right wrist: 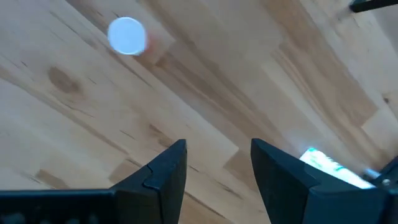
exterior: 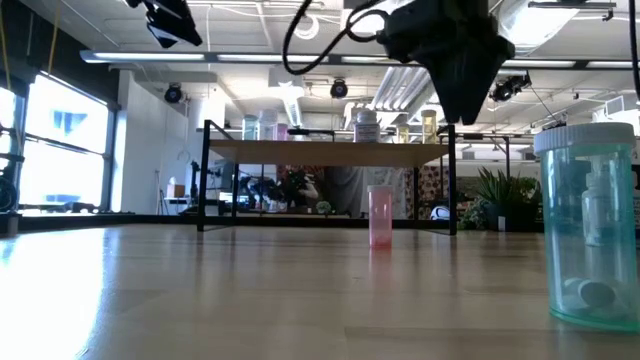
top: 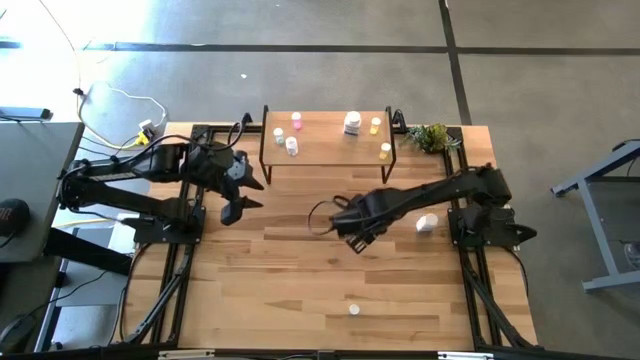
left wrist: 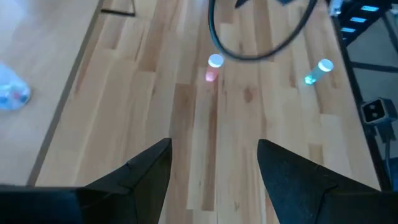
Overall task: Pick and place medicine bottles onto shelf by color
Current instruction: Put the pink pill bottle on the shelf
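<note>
Six medicine bottles stand on the shelf (top: 330,150): on its left part a pink bottle (top: 296,121) with two pale ones beside it, a small clear bottle (top: 279,134) and a white-capped bottle (top: 291,147); on its right part a larger white bottle (top: 352,123) and two yellow bottles (top: 376,125) (top: 385,150). Three more are on the wooden tabletop (top: 280,280) (all apart from one another): a pink-tinted bottle with a white cap (left wrist: 213,67) standing upright under the right arm, a white bottle (top: 426,224) near the right arm's base, and a teal-tinted bottle (exterior: 590,225) close to the low camera, clear enough to show a small white pill lying at its bottom. The right gripper (top: 356,240) hangs above the middle of the table, its fingers (right wrist: 163,180) parted and holding nothing, the pink-tinted bottle's cap just ahead of them. The left gripper (top: 243,195) hovers off the shelf's left front leg, its fingers (left wrist: 140,177) likewise spread and empty. A small green plant (top: 432,137) sits at the table's far right corner, just beside the shelf.
</note>
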Robot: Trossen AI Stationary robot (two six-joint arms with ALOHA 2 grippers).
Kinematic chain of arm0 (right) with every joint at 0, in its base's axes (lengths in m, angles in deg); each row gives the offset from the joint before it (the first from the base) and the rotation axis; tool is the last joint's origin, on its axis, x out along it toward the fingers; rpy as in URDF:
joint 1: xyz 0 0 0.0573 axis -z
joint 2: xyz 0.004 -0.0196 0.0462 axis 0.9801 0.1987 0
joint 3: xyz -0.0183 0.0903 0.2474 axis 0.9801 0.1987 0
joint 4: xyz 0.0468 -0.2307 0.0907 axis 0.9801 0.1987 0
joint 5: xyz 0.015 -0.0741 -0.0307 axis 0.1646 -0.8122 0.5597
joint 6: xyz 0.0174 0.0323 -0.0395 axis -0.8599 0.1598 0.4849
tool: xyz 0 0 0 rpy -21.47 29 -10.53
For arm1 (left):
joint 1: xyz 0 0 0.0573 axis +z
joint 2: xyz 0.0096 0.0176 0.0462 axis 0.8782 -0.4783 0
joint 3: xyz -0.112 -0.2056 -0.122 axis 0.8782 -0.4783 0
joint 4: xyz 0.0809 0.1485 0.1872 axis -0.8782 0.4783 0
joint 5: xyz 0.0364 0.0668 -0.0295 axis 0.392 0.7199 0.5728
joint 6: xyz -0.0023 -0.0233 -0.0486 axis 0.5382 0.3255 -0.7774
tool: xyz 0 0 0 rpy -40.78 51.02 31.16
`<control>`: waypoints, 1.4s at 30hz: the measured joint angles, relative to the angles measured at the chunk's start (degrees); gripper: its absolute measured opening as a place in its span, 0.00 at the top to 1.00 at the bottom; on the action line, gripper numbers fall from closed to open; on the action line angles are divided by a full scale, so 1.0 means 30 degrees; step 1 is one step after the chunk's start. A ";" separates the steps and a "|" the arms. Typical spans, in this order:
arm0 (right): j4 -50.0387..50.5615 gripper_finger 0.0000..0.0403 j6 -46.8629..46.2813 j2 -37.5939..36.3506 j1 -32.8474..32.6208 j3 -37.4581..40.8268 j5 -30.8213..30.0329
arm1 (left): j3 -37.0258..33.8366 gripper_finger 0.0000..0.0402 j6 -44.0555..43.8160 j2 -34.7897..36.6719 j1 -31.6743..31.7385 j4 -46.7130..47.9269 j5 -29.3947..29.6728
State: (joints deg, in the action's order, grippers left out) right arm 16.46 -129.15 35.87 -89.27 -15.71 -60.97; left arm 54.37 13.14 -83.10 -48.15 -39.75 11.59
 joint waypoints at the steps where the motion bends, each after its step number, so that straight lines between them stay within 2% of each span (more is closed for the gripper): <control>1: -0.0158 0.58 0.0346 -0.0393 0.0207 0.0393 0.0152 | -0.0078 0.44 -0.0066 0.0046 0.0000 0.0021 0.0148; 5: -0.1749 0.58 0.1823 -0.2060 0.1002 0.1951 0.0907 | -0.0080 0.44 -0.0108 0.0101 0.0000 -0.0007 0.0659; 11: -0.6077 0.58 0.4179 -0.4014 0.1755 0.4046 0.1524 | -0.0080 0.44 -0.0266 0.0090 0.0002 -0.0040 0.1099; 20: -1.2758 0.58 0.6313 -0.4319 0.2014 0.6726 0.2416 | -0.0080 0.44 -0.0872 0.0090 0.0000 -0.0051 0.1092; 26: -1.3387 0.56 0.7766 -0.4083 0.2072 0.6811 0.2339 | -0.0080 0.44 -0.1224 0.0090 0.0000 -0.0044 0.1092; 34: -1.3736 0.43 1.1137 -0.2671 0.2021 0.6811 0.1277 | -0.0080 0.44 -0.1229 0.0083 0.0000 -0.0044 0.1092; 39: -1.3819 0.41 1.2678 -0.2236 0.2036 0.6811 0.2542 | -0.0080 0.44 -0.1229 0.0083 0.0000 -0.0044 0.1089; 42: -1.3802 0.41 1.2840 -0.2081 0.2021 0.6804 0.2603 | -0.0080 0.44 -0.1229 0.0083 0.0007 -0.0044 0.1092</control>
State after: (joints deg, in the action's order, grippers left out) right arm -24.95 -90.63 29.63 -83.21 4.71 -53.16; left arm 54.13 9.46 -82.85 -48.13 -39.88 14.86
